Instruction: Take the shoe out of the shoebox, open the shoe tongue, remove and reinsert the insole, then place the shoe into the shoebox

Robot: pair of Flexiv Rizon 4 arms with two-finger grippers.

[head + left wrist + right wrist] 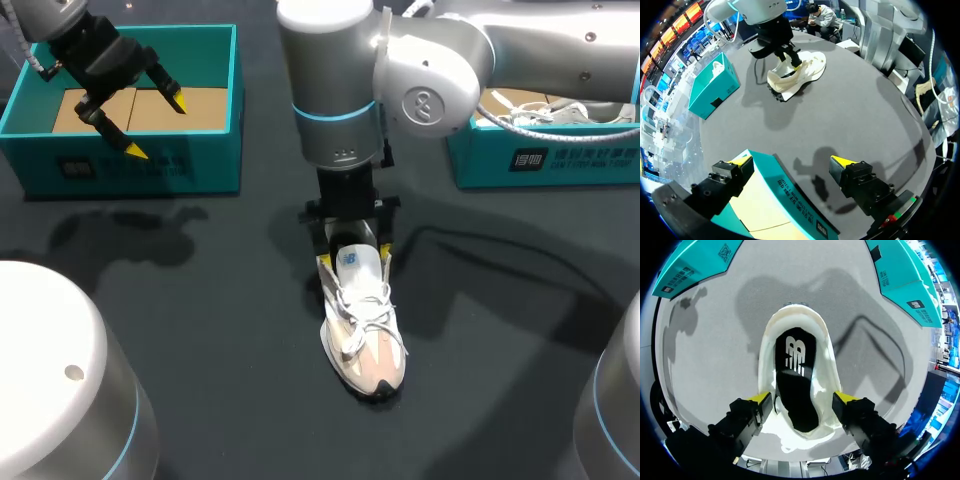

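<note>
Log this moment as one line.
shoe: on table | right end effector: shut on sides of shoe opening | left end effector: open over left shoebox

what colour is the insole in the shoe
Black insole with a white logo; clearest in the right wrist view, inside the shoe.

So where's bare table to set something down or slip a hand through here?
Widest bare stretch: in front of the left shoebox, left of the shoe. Another lies right of the shoe, in front of the right shoebox. Crowded at the middle, where the right arm hangs with its jaws at the sides of the shoe's opening.
</note>
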